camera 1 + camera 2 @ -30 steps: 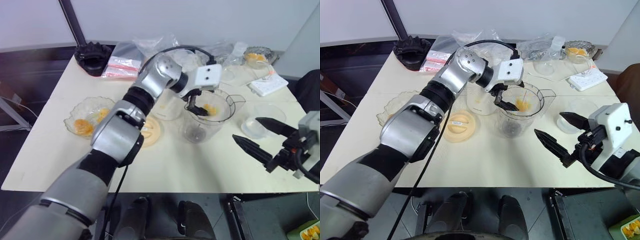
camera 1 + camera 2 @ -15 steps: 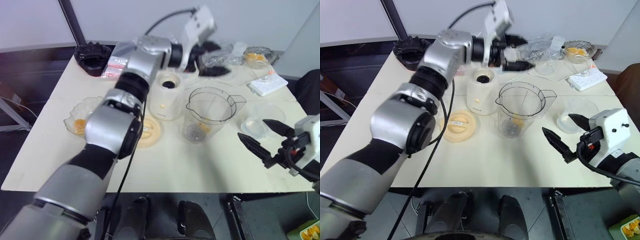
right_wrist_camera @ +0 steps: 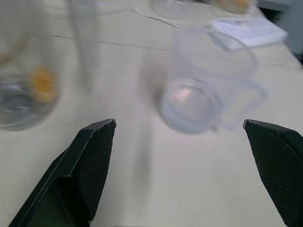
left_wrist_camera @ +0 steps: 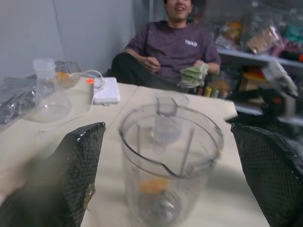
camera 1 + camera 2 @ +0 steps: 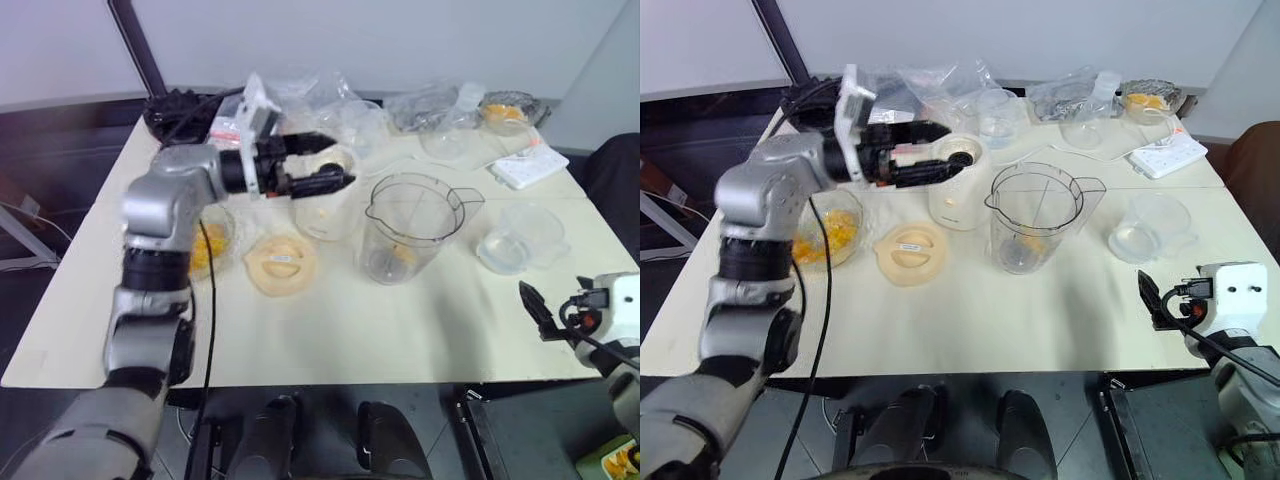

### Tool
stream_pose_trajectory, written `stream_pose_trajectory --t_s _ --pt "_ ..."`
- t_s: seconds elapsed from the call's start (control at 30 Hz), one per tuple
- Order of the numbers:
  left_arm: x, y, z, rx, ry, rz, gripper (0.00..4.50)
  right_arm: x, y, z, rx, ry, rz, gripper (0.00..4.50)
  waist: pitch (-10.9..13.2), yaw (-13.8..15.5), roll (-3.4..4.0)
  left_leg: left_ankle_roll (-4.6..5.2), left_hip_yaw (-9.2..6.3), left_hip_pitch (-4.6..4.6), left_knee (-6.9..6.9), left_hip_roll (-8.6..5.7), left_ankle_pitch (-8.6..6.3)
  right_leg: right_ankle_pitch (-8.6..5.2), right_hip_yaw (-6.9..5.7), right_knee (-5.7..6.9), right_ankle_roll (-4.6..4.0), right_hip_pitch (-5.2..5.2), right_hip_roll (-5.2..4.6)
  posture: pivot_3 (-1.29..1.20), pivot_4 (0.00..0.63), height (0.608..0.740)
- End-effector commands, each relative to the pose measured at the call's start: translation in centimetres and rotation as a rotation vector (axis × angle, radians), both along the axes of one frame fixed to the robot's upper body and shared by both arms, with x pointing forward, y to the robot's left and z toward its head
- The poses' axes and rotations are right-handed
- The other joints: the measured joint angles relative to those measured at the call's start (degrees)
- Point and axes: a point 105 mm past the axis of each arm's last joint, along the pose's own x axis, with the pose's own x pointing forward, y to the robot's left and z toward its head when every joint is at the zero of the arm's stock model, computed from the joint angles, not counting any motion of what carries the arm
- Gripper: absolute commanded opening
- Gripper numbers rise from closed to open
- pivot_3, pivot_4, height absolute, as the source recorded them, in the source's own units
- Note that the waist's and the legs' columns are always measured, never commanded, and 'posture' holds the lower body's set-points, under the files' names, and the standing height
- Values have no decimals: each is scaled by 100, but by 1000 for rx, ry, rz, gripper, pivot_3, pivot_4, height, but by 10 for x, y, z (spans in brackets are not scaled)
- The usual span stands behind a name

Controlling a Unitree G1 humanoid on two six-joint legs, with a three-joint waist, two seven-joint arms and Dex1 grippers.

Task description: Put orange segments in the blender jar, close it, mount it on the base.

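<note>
One tabletop (image 5: 330, 330), cream-coloured, carries all the items. Left arm: a second ago it reached into the blender jar (image 5: 415, 225); it has since withdrawn to the left and now lies level above the base (image 5: 325, 205), pointing right. The left tool (image 5: 325, 165) is released, fingers spread wide, empty. The right tool (image 5: 530, 300) has moved from the near right of the tabletop to its near right edge; its fingers are also spread wide in the wrist view, holding nothing.

The blender jar stands upright at the centre of the tabletop, uncovered, just right of the base and not mounted on it. The base stands just beside the jar on the left, dark socket facing up. A flat cream lid (image 5: 280, 265) lies near and left of the base. A clear bowl (image 5: 205, 245) at the left holds orange segments (image 5: 835, 235). One orange piece (image 4: 154, 185) rests at the jar bottom near the blade.
</note>
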Motion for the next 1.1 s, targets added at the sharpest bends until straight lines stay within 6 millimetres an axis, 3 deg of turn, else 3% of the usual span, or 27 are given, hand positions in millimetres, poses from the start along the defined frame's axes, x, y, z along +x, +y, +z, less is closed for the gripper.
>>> stream_pose_trajectory --t_s 0.03,0.17,0.3,0.6,1.1 --pt "-20 3 -1 -6 -1 -15 4445 6 -29 -2 -45 -31 -104 4500 -1 -7 4 0 0 8 0 1 0 0 0 -1 -1 8 1 0 150 740" --pt "-33 9 -13 16 49 -27 4445 23 -55 -11 -35 -33 -170 4500 0 -25 13 0 1 30 -1 6 0 -1 -1 -1 -3 23 9 0 150 740" --pt "-42 10 -23 64 73 -34 4445 44 -69 -19 -1 -31 -166 4500 0 -31 16 0 7 38 -6 6 1 3 1 1 -9 27 9 0 150 740" --pt "-47 10 -27 70 89 -13 4445 77 -77 -24 33 -50 -155 4500 0 -27 22 1 10 41 -10 3 1 3 6 -1 -8 32 9 0 150 740" --pt "-49 11 -27 83 97 4 4445 102 -94 -37 -4 -69 -248 4500 2 -137 22 0 16 46 -14 1 1 2 14 -4 -8 33 9 0 150 740"
